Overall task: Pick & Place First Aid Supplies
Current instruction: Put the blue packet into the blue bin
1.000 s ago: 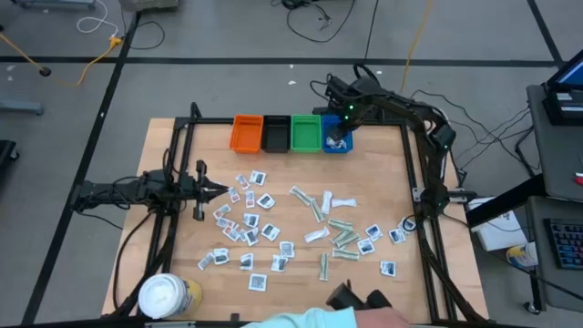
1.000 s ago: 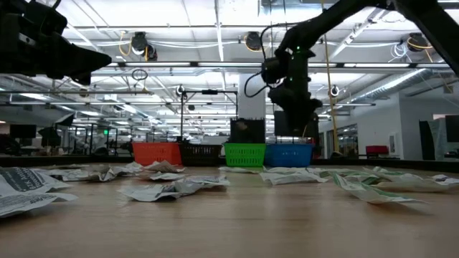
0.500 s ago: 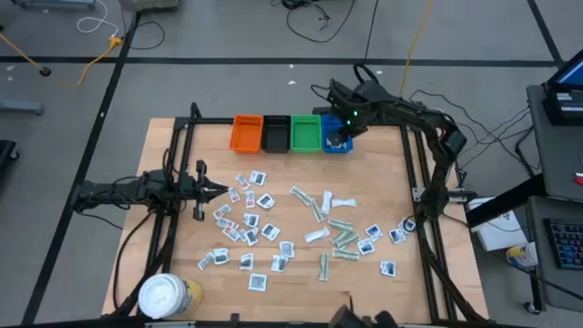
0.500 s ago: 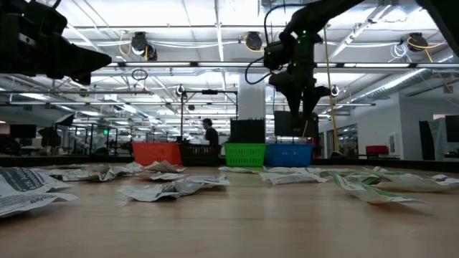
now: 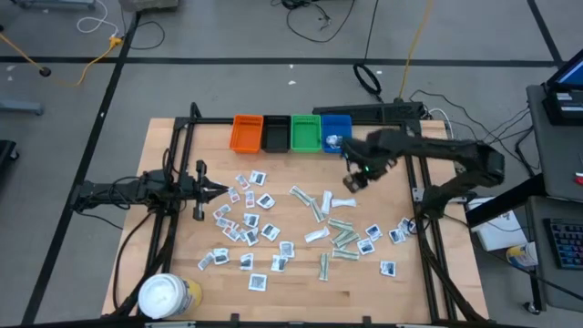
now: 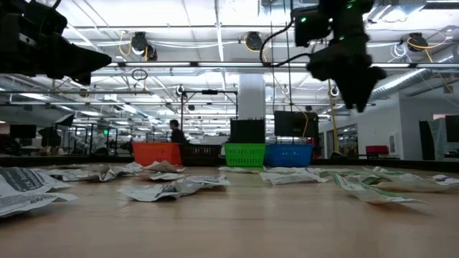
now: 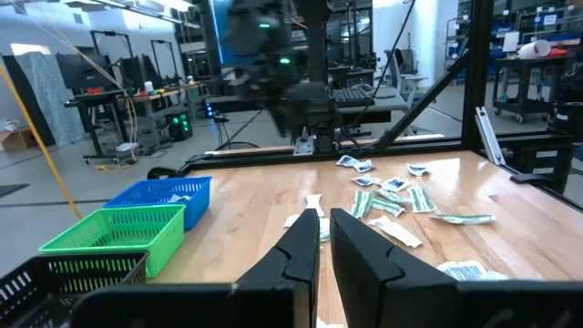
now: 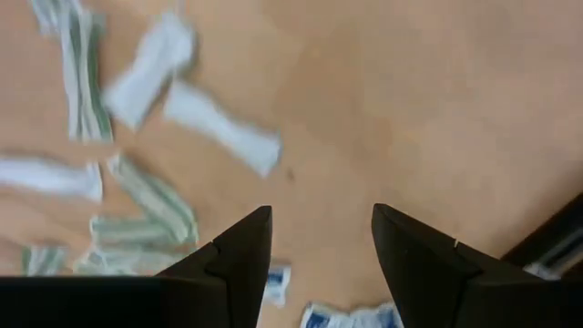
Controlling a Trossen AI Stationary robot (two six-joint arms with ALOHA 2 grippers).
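Note:
The first aid supplies lie scattered flat on the wooden table: white sachets (image 5: 248, 217) left of the middle and pale green strip wrappers (image 5: 341, 235) toward the right. My right gripper (image 5: 353, 180) hangs above the table near the blue bin (image 5: 336, 131), pointing down, open (image 8: 321, 215) and with nothing in it. White and green strips (image 8: 150, 196) lie on the wood below it. A few white packets lie in the blue bin. My left gripper (image 5: 219, 189) waits at the table's left, level and shut (image 7: 323, 217).
Orange (image 5: 247, 133), black (image 5: 275, 133) and green (image 5: 305, 133) bins stand in a row with the blue one at the far edge. A white-lidded yellow tub (image 5: 168, 296) sits at the near left corner. Bare wood (image 5: 383, 196) lies right of my right gripper.
My right gripper has swung from above the blue bin toward the table's near edge and a little to the right, out over the bare wood beside the strips. It stays pointing down and open, and its wrist has rolled.

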